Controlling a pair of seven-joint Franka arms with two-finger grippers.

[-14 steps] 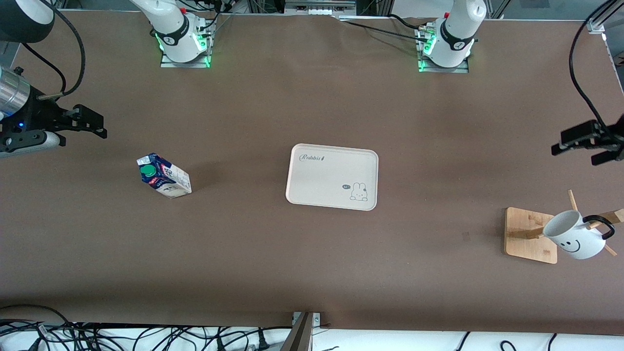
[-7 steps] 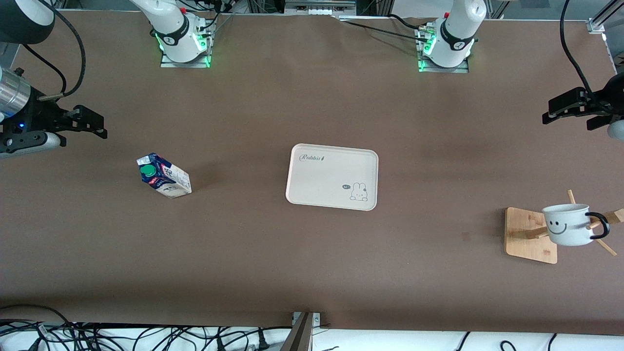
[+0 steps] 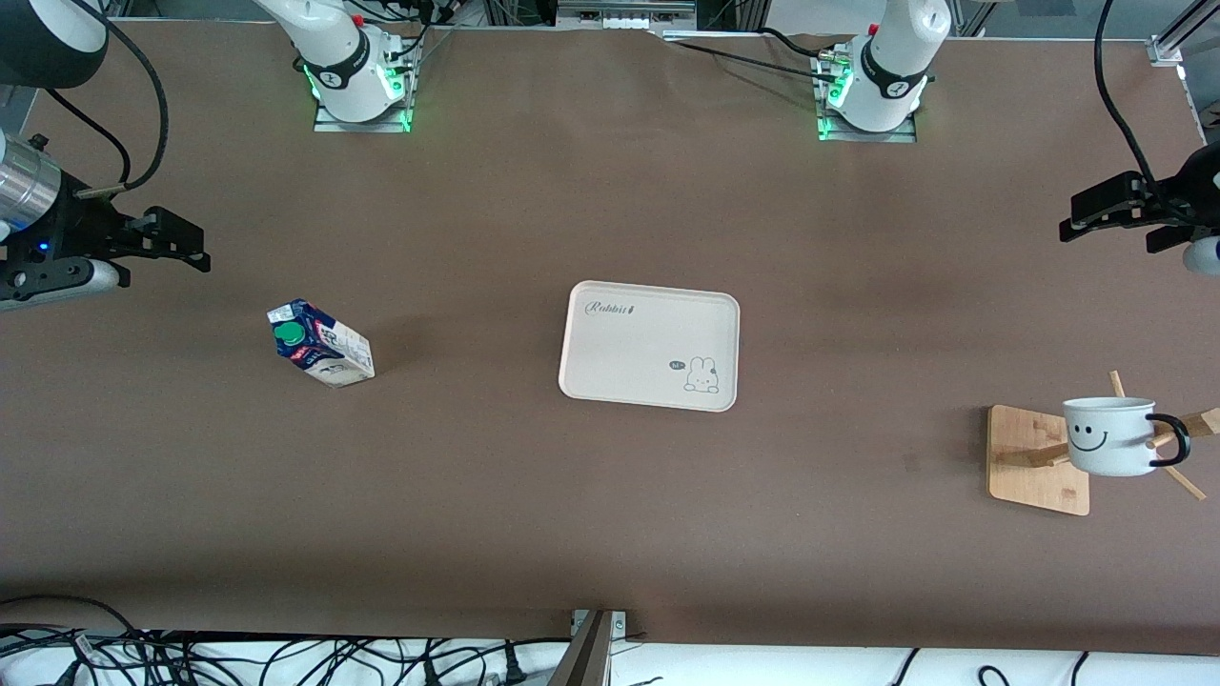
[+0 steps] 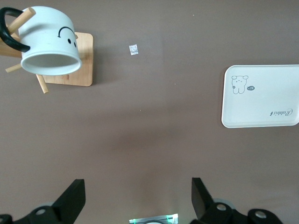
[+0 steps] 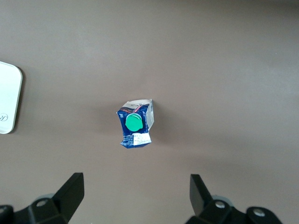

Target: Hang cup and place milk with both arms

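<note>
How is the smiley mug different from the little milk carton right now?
The cup hangs by its black handle on a peg of the wooden rack, off the table; the milk stands on the table near the right arm's end. The cup is round and white with a drawn face; the milk is boxy, blue and white, green-capped. Neither is held by a hand.

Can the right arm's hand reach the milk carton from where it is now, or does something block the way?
Probably yes. The right hand hangs open over bare table at the right arm's end, and the milk stands upright and alone there, with nothing touching it. The tray lies well apart toward the middle.
</note>
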